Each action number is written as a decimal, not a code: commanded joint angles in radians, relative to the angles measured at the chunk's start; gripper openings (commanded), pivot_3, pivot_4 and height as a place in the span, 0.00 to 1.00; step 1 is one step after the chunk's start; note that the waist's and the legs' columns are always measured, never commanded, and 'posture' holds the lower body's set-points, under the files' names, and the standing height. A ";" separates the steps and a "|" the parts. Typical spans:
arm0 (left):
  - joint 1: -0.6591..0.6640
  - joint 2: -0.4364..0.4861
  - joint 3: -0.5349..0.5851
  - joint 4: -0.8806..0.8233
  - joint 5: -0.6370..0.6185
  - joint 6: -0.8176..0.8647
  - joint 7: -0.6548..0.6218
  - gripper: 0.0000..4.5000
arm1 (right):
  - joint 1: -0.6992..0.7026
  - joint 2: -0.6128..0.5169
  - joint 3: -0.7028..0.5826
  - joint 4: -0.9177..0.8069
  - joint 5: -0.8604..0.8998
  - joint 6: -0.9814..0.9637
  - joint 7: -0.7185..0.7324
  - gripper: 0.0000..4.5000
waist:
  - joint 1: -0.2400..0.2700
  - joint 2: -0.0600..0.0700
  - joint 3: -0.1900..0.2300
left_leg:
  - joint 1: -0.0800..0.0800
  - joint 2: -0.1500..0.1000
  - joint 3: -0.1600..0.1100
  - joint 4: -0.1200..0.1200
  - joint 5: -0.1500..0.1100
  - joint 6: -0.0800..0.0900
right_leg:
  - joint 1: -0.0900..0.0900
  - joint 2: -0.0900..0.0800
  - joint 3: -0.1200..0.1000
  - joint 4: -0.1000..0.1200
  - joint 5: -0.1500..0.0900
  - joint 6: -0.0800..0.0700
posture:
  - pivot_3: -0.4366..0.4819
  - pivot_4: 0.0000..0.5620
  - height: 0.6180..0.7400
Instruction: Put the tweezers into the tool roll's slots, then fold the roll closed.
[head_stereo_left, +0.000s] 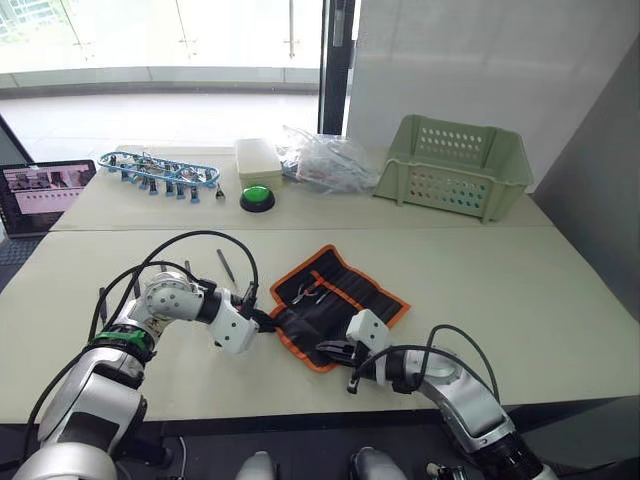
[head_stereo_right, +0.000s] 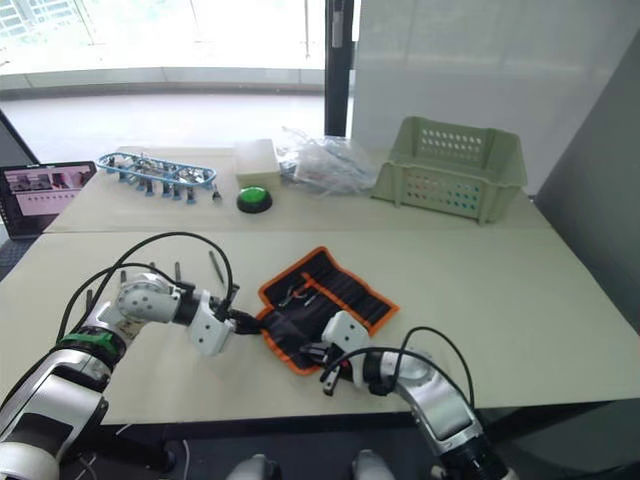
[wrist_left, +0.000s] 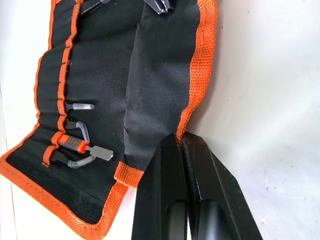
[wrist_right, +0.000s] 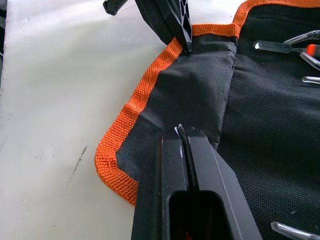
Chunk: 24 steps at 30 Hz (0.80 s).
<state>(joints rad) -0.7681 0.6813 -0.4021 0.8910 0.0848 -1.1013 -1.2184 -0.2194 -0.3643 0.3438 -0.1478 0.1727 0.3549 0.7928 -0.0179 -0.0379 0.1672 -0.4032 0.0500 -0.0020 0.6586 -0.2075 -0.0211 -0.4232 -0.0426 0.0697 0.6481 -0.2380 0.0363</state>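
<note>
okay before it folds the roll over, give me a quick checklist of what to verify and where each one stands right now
1. Left gripper shut on the tool roll at its orange edge: ok.
2. Right gripper shut on the roll's flap: ok.
3. All tweezers in slots: not ok; some are slotted, but several tweezers lie on the table.
4. Roll open and flat: ok.
5. Strap free to close: cannot tell.

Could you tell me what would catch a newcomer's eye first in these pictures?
The black, orange-edged tool roll lies open at the table's near middle, with both grippers on its near flap: the left gripper shut on the orange edge, the right gripper shut on the fabric. A pale green basket stands at the far right.
</note>
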 joint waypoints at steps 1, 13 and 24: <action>0.043 0.027 0.020 -0.095 -0.143 0.095 -0.102 0.13 | 0.018 -0.004 0.010 0.025 -0.012 0.015 -0.003 0.00 | -0.001 0.000 0.000 | 0.000 0.000 0.000 0.000 0.000 0.000 | 0.000 0.000 0.000 0.000 0.000 0.000 | 0.48 0.27 0.87; 0.235 0.159 0.232 -0.633 -0.624 1.195 -0.200 1.00 | -0.004 -0.006 0.010 0.028 -0.011 0.026 0.007 0.00 | -0.003 0.000 0.000 | 0.000 0.001 -0.001 0.001 0.000 0.000 | 0.000 0.000 0.000 0.000 0.000 0.000 | 0.48 0.27 0.87; 0.333 -0.055 0.314 -0.865 -0.605 1.534 0.237 0.26 | -0.036 -0.015 -0.005 0.032 0.002 0.043 0.034 0.00 | -0.001 0.000 0.000 | 0.002 0.001 -0.001 0.001 0.000 0.000 | 0.001 0.001 0.000 0.000 0.000 0.000 | 0.48 0.27 0.87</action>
<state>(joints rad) -0.4310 0.6489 -0.1036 0.0732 -0.5402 0.4282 -1.0570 -0.2546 -0.3727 0.3435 -0.1280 0.1769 0.3788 0.8277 -0.0194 -0.0379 0.1672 -0.4017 0.0506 -0.0026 0.6593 -0.2075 -0.0212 -0.4222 -0.0420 0.0699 0.6484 -0.2381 0.0363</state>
